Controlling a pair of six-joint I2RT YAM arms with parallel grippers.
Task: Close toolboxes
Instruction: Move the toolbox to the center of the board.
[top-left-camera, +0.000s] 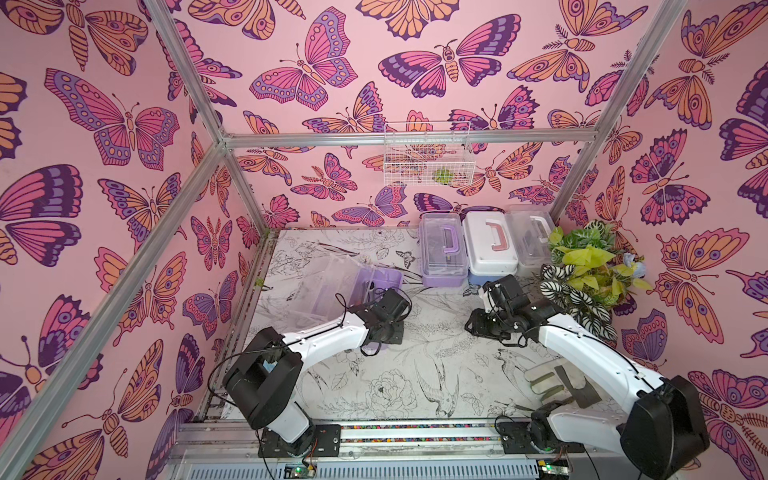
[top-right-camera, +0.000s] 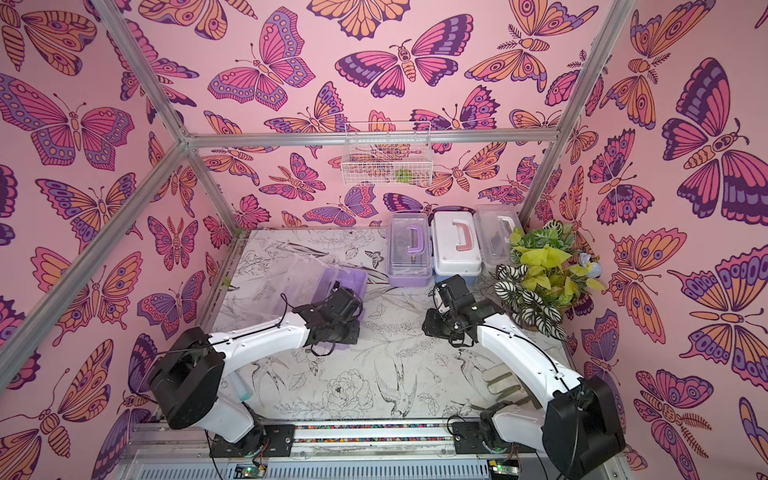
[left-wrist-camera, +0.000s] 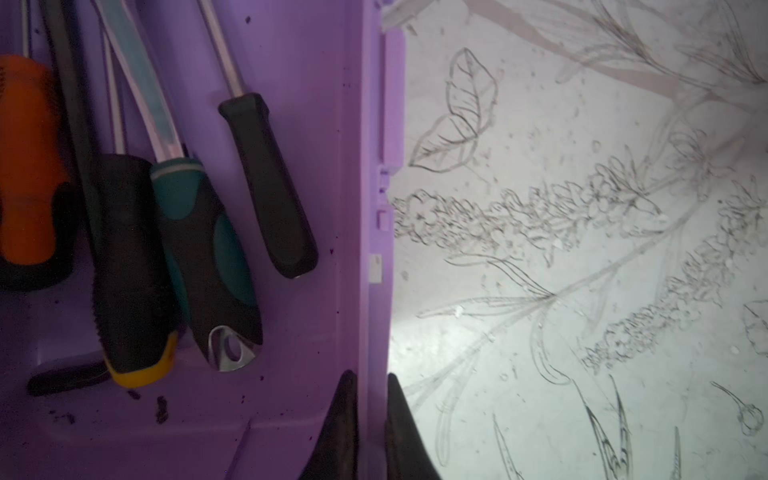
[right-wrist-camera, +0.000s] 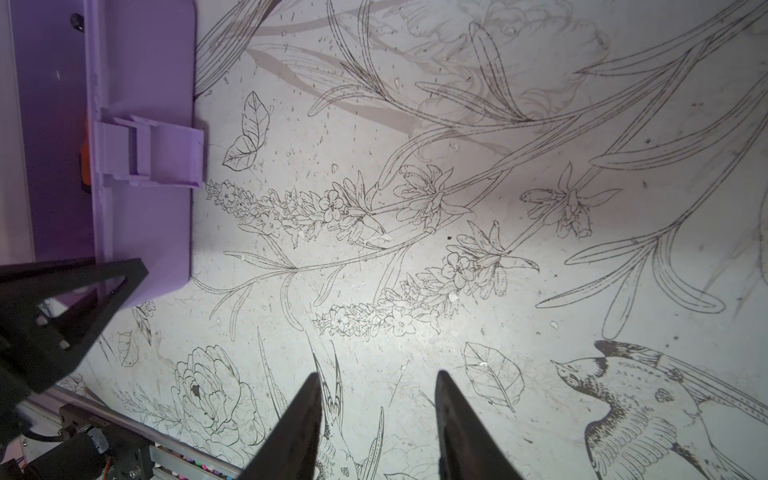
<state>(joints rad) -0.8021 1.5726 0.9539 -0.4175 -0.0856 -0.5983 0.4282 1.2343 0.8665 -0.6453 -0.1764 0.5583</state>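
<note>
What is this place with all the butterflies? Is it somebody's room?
Probably a small robot test booth, not a room. A left arm and a right arm are mounted on a rail, a metal frame runs along the butterfly walls, and a row of toolboxes stands ready.

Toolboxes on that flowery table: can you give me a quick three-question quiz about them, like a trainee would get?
1. How many toolboxes stand closed in the back row, beside the plant?
2. True or false: the right arm's jaws hold a hammer.
3. The left arm's jaws straddle a wall of which box? A) open purple toolbox B) the blue one C) the white one
Key: 1) three: closed purple toolbox, blue toolbox, white toolbox. 2) false: open, empty. 3) A.
</note>
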